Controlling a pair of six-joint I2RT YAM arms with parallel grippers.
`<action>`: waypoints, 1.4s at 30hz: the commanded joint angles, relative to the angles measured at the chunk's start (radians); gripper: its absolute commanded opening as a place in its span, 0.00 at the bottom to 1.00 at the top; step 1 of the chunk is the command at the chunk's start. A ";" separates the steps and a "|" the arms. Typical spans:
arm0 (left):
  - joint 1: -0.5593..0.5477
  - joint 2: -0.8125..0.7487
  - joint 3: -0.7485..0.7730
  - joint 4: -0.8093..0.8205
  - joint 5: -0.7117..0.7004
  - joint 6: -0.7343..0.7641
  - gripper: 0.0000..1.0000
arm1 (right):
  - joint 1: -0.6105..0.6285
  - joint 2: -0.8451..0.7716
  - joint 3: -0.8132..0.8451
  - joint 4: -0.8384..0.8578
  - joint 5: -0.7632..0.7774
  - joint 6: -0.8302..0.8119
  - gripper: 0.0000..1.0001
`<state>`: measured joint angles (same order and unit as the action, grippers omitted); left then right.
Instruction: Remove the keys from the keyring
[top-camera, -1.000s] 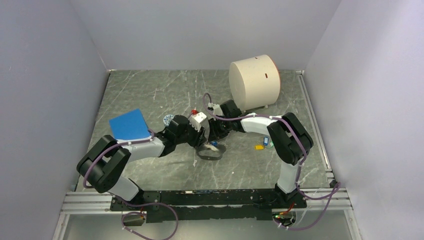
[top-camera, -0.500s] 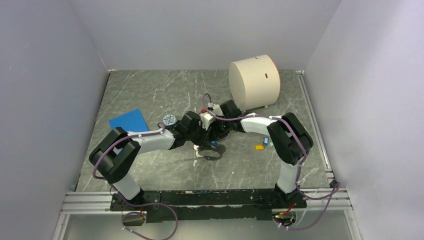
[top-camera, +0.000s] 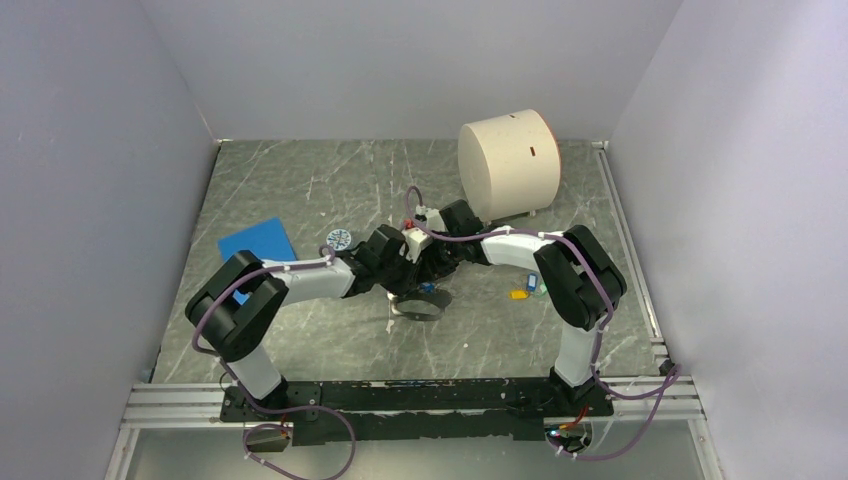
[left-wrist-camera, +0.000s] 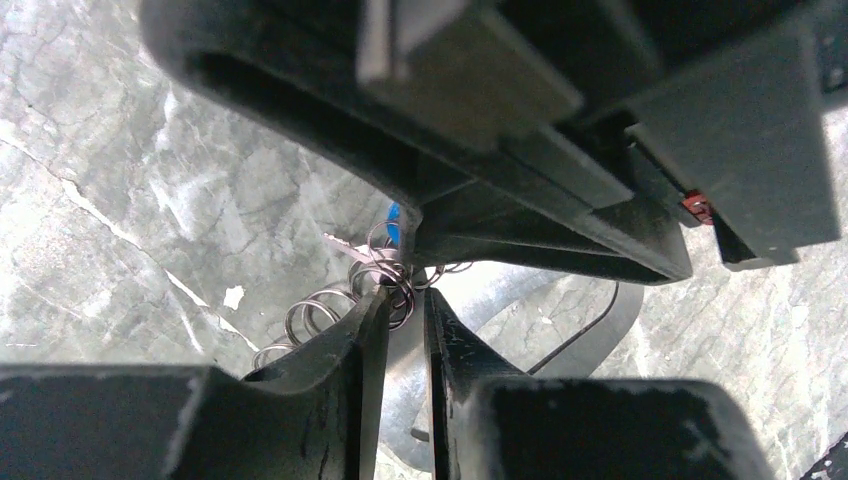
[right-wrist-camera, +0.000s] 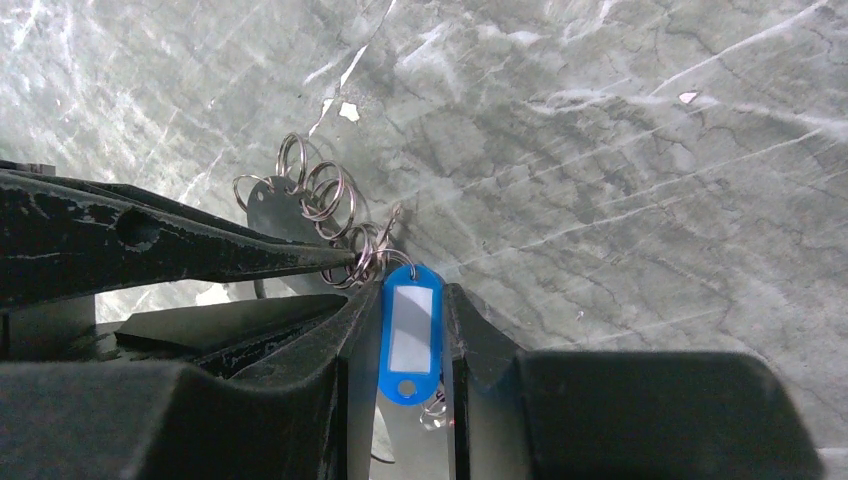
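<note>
Left arm has come down a little, and your left tool (left-wrist-camera: 405, 300) is beside the right tool (right-wrist-camera: 415, 288) at mid-table (top-camera: 330, 340), right above the keyring (top-camera: 440, 302). The keyring lies on the table under both tools and looks barely shifted by the approach. Left tool: fingers pressed almost together, a strand of the small wire rings (right-wrist-camera: 318, 195) caught at the tips. Right tool: fingers closed on either side of the blue key (right-wrist-camera: 410, 340), pinching its plastic head, the rings strung off the top of it. So you go from one tool on the bunch to two, and that looks like the set-up for parting this key from the ring chain: one side anchors, the other pulls or twists. The yellow key (top-camera: 519, 294) and green key (top-camera: 536, 288) lie loose on the table off to the right, well apart from the keyring, so those two read as already off and blue as the last one. The wrist views do not show whether the blue key's ring is open at the split or where the chain joins the keyring. Risk: wire slips out of the left tips, or the whole keyring drags along instead of the key coming free.
</note>
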<state>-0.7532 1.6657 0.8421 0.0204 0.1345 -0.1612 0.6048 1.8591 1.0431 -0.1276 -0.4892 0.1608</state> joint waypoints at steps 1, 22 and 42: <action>-0.006 0.023 0.044 0.007 0.005 -0.025 0.25 | 0.006 0.013 0.015 0.016 0.004 0.000 0.00; -0.008 -0.277 -0.198 0.230 0.216 0.128 0.03 | 0.003 -0.049 -0.012 0.023 0.007 -0.008 0.00; -0.005 -0.572 -0.441 0.450 0.081 0.125 0.03 | -0.006 -0.077 -0.026 0.033 -0.006 0.007 0.00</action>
<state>-0.7570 1.1191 0.4088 0.4282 0.2394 -0.0448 0.6025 1.8309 1.0325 -0.1322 -0.5186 0.1677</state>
